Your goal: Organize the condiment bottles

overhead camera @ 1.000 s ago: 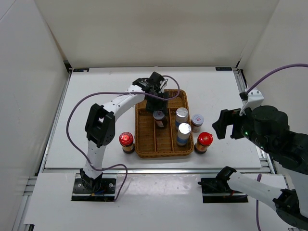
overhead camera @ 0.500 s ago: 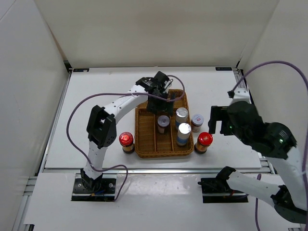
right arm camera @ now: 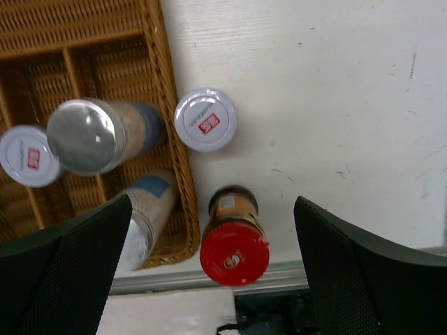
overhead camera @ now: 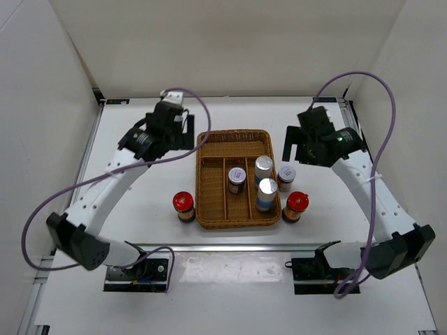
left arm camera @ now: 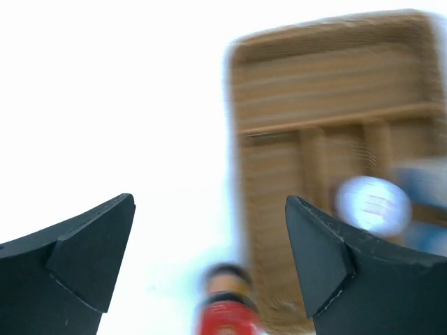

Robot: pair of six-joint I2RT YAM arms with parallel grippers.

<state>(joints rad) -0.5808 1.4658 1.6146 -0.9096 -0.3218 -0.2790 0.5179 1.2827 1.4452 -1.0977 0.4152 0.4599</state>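
Observation:
The wicker tray holds a short brown jar in its middle slot and two tall silver-capped bottles in its right slot. Just outside the tray's right wall stands another short jar, with a red-capped bottle in front of it. A second red-capped bottle stands left of the tray. My left gripper hovers open beyond the tray's back left corner, holding nothing. My right gripper is open above the right red-capped bottle and the outer short jar.
The left wrist view is blurred; it shows the tray, a silver lid and the left red-capped bottle below the open left gripper. The table's front edge runs close in front of the right red-capped bottle.
My left gripper opened, left the short brown jar in the tray's middle slot and pulled away to the back left. The right arm swung in from the right to above the bottles beside the tray.

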